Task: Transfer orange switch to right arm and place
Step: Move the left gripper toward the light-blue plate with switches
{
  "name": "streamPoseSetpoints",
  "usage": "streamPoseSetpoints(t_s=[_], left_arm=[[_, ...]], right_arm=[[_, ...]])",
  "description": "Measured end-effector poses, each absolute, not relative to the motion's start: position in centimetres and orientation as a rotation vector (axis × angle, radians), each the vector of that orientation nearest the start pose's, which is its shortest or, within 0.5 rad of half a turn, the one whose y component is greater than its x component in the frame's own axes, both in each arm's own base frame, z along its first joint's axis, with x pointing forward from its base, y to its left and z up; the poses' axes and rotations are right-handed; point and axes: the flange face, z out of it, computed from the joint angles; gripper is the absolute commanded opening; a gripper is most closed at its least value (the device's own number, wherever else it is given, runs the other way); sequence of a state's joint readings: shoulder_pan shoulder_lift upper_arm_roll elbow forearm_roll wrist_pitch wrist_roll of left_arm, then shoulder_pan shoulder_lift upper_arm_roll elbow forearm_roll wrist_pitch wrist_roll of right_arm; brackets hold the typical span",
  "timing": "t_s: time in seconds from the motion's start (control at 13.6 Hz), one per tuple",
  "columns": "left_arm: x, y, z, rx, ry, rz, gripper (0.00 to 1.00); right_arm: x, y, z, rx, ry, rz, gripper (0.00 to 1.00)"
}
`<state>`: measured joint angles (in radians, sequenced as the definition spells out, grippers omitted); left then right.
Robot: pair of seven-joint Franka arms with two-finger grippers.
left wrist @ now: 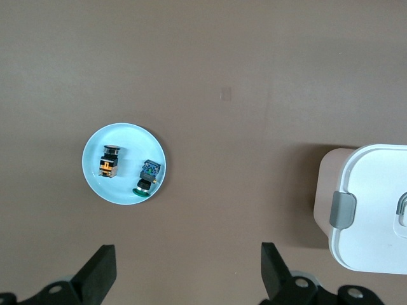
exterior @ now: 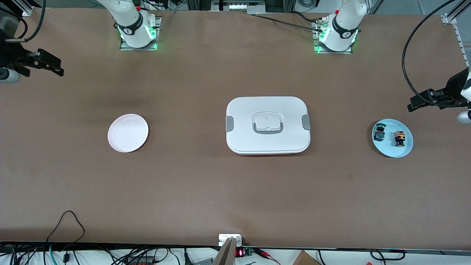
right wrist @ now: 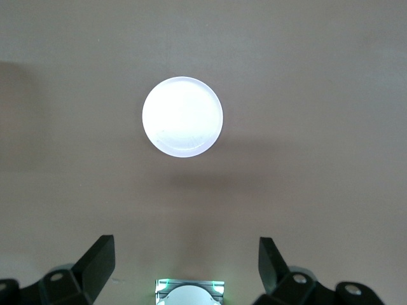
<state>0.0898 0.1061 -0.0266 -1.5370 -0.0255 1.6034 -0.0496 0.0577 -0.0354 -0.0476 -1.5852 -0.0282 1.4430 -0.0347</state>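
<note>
While both arms wait high at the two ends of the table, we note these things:

Orange switch (exterior: 399, 138): we see it on the light blue plate (exterior: 392, 151), well apart from both grippers.
Left gripper (exterior: 423, 102): fingers apart and empty, in the air near the blue plate at the left arm's end.
Right gripper (exterior: 49, 64): fingers apart and empty, at the right arm's end.
Blue plate: it holds the orange switch and, just beside it, a blue-and-green component (exterior: 379, 133).
White plate (exterior: 128, 133): nothing in it.
White box (exterior: 268, 125): between the plates, lid on.
</note>
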Motion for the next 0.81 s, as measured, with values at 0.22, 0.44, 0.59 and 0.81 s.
streamPoseSetpoints(t_s=[0.22, 0.44, 0.59, 0.81], left_arm=[[58.73, 3.56, 58.22, -3.164, -0.182, 0.064, 1.0], [58.74, 3.56, 58.27, -3.164, -0.182, 0.062, 1.0], [58.74, 3.61, 58.26, -3.164, -0.183, 0.062, 1.0], [58.69, 3.65, 57.82, -3.166, -0.147, 0.095, 1.0]], right_arm=[[52.95, 0.15, 62.65, -3.161, -0.068, 0.17, 1.0], [52.96, 0.15, 62.65, -3.161, -0.068, 0.17, 1.0], [52.97, 0.16, 62.63, -3.161, -0.068, 0.17, 1.0], [52.97, 0.16, 62.61, -3.161, -0.068, 0.172, 1.0]])
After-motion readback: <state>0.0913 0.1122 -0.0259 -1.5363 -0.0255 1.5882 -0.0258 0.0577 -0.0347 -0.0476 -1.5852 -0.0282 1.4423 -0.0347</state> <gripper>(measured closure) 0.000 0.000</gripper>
